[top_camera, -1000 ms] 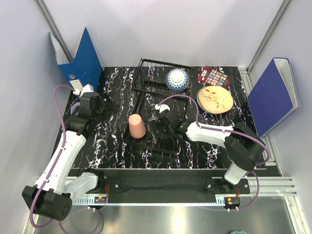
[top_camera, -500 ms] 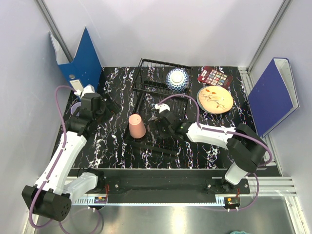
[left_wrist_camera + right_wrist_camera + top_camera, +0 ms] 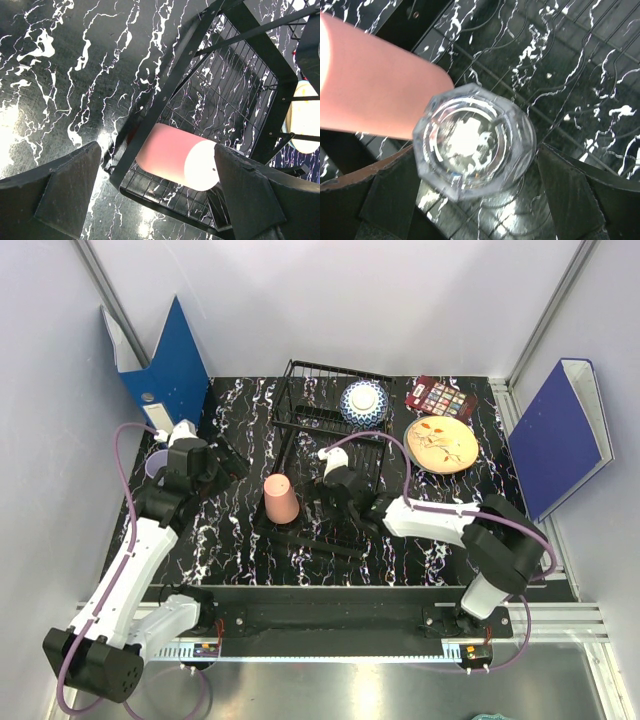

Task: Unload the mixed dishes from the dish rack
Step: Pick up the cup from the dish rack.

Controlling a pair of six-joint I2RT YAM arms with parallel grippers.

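The black wire dish rack [image 3: 300, 412] stands mid-table. An upside-down salmon-pink cup [image 3: 281, 500] sits at its near left corner, and a blue-and-white bowl [image 3: 363, 401] rests in its raised far part. My right gripper [image 3: 480, 195] hangs open over the rack floor [image 3: 580, 60], with a clear glass cup [image 3: 475, 142] between its fingers and the pink cup [image 3: 375, 95] just beside it. My left gripper [image 3: 157, 187] is open above the table, left of the rack [image 3: 170, 90], facing the pink cup [image 3: 180, 157]. The cream orange-patterned plate [image 3: 441, 444] lies on the table to the right.
A dark red palette [image 3: 441, 398] lies behind the cream plate. Blue binders lean on the left wall [image 3: 170, 355] and the right wall [image 3: 560, 430]. A lavender cup [image 3: 152, 468] peeks out beside the left arm near the table's left edge.
The right gripper has shifted slightly back and up over the glass. The left wrist has edged a little. Both grippers stay open.
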